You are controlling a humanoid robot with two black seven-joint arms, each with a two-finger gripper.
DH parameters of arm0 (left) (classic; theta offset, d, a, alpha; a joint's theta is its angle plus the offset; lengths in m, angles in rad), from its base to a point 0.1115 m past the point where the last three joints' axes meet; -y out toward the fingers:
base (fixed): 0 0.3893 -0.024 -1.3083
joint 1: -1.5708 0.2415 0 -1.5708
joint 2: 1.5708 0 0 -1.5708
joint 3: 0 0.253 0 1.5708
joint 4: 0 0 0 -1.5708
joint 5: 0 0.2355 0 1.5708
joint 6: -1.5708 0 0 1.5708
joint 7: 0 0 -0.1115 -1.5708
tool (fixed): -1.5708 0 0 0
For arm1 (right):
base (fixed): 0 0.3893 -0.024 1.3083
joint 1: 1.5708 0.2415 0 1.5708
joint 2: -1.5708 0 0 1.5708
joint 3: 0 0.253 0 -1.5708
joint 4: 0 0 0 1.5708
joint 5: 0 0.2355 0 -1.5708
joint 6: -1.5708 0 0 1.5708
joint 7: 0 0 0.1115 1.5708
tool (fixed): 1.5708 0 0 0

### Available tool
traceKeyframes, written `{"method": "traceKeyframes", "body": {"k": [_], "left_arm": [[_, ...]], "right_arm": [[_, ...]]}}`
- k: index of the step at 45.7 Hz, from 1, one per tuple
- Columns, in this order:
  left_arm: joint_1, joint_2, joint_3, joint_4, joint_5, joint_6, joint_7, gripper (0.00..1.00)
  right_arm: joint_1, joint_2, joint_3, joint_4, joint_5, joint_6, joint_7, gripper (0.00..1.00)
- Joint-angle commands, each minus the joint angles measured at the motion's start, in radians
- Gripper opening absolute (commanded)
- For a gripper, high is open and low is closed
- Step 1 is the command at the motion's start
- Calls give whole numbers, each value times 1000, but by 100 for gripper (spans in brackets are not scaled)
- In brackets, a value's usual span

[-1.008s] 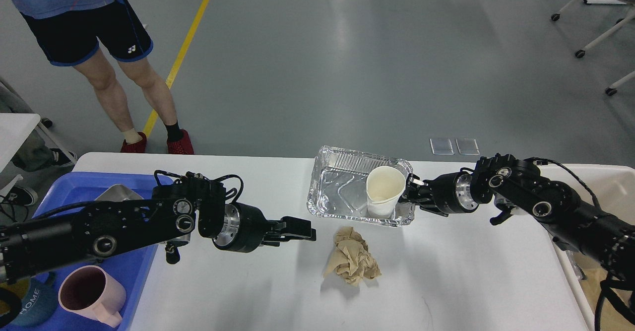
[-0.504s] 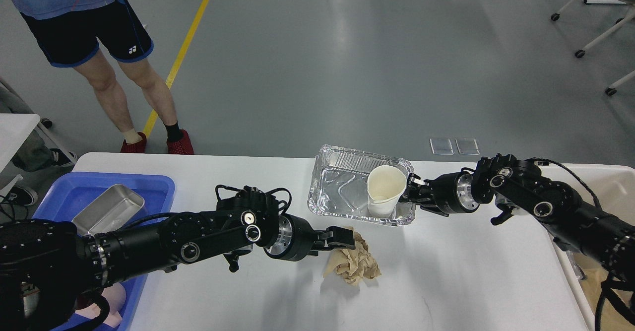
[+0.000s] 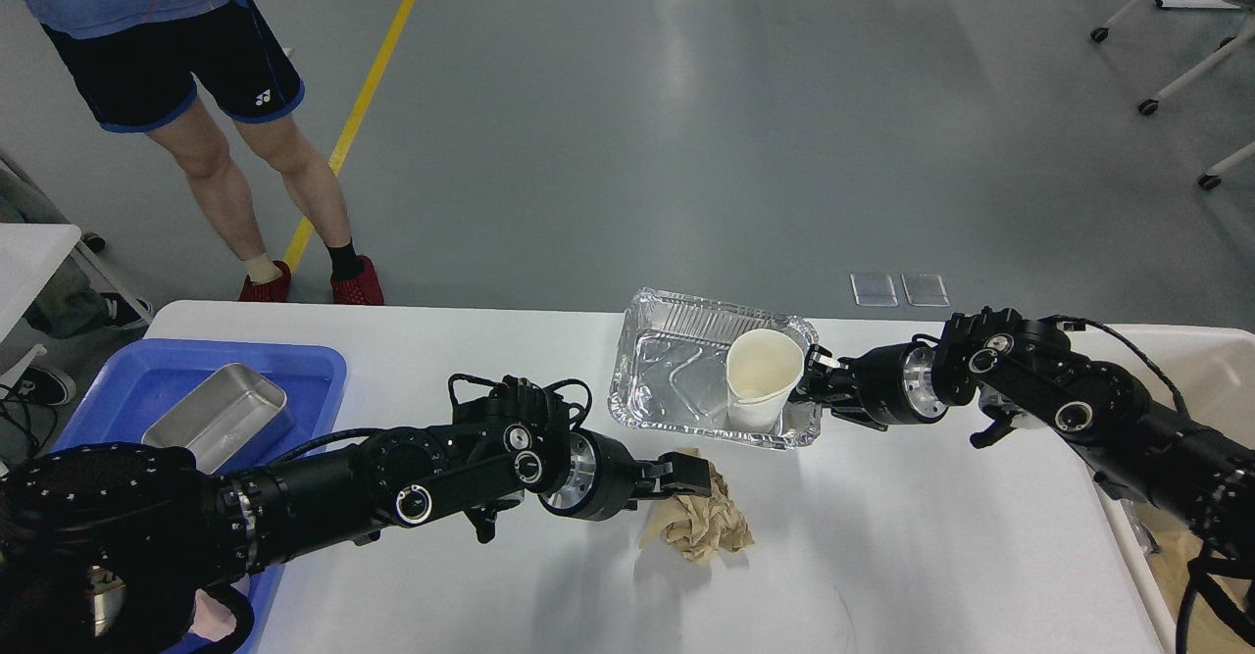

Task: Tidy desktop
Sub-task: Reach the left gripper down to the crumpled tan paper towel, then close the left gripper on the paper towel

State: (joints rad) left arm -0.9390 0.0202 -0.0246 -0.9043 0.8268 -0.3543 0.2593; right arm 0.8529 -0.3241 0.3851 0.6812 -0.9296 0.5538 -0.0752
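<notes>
Partly hidden left tool [image 3: 692, 475], crumpled paper [image 3: 708, 525]

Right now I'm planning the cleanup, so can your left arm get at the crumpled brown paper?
Probably yes: the left gripper is already at the crumpled brown paper on the desktop, with nothing between.

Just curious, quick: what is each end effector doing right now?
Left end effector: at the crumpled brown paper; grip cannot be told.
Right end effector: against the paper cup; cannot be told.

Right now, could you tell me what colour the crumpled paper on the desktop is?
Light brown; the crumpled paper shows best in the head view.
</notes>
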Motion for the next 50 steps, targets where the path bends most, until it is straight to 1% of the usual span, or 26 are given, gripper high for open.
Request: {"method": "traceKeyframes", "body": {"k": [1,7,15,23,26,30,33,39,44,50], "left_arm": [[9,-26,0,36,0,1,0,96],[17,-49,0,76,0,6,0,96],[22,-63,0,81,0,29,0,95],[26,-66,0,81,-2,35,0,95],[29,-66,0,81,-2,37,0,94],[31,-69,0,81,0,38,0,91],[34,-69,0,82,0,44,-2,87],[37,-71,0,90,6,43,-12,70],[35,-80,0,90,9,37,-14,58],[35,-85,0,90,11,25,-3,53]], "right_arm": [[0,-1,0,0,0,0,0,0],[0,-1,1,0,0,0,0,0],[0,-3,9,0,0,0,0,0],[0,-4,11,3,0,0,0,0],[0,-9,20,3,0,0,0,0],[0,-15,21,14,0,0,0,0],[0,-15,21,18,0,0,0,0],[0,-16,21,18,0,0,0,0],[0,-16,21,18,0,0,0,0],[0,-18,21,18,0,0,0,0]]}}
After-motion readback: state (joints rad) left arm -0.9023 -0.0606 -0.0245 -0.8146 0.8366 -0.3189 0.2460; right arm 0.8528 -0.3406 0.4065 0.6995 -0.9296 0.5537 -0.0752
